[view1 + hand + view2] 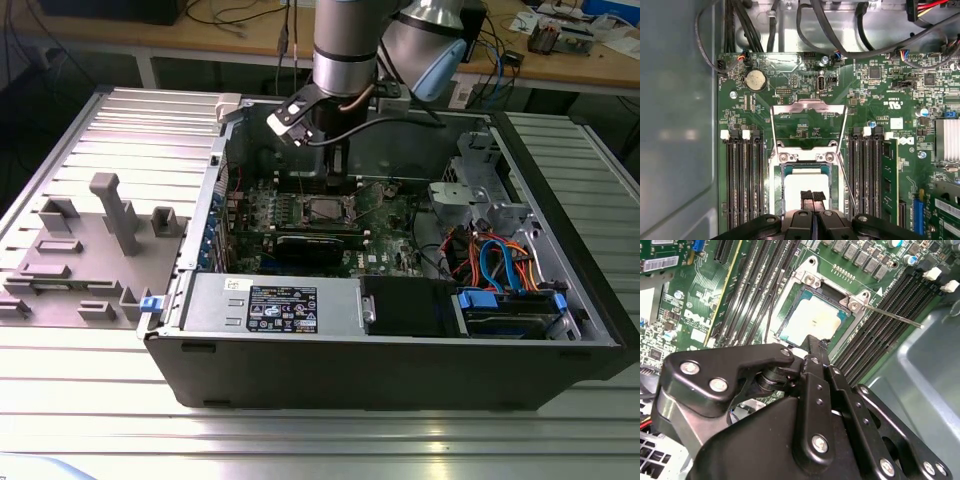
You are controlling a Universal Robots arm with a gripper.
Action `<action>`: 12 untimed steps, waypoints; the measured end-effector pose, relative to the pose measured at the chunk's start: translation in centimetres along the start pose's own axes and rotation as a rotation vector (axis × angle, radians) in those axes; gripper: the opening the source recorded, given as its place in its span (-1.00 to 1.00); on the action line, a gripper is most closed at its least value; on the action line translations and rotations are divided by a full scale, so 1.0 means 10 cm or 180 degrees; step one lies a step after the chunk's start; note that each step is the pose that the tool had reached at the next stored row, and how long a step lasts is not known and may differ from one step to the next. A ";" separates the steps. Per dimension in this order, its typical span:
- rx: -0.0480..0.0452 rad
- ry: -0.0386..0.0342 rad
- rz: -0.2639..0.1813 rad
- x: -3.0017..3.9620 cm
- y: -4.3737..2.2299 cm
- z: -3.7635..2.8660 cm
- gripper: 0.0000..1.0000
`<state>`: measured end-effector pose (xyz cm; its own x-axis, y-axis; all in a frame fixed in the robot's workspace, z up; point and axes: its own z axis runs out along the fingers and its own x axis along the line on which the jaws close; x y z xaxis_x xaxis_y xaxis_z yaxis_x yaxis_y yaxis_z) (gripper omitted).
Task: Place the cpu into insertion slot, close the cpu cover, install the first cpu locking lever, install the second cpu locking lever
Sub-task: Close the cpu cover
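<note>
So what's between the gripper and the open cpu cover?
In the first wrist view, the cpu, seated in the insertion slot, lies between them.

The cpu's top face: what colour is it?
The cpu has a pale silvery-beige face, clearest in the second wrist view.

The arm point(345, 45) points straight down, hand point(813, 196) with 2 fingertips point(807, 195) pressed together.

A ribbed metal table point(300, 440) fronts a cable-strewn wooden bench point(200, 42).
</note>
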<state>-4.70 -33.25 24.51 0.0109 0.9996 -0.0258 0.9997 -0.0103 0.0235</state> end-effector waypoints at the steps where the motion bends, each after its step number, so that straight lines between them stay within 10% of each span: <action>1: 0.0000 0.0000 0.0000 0.000 0.000 -0.011 -0.79; 12: 0.0007 -0.0032 -0.0001 0.006 0.038 -0.028 -0.79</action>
<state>-4.33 -33.18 24.79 0.0108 0.9993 -0.0359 0.9997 -0.0100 0.0211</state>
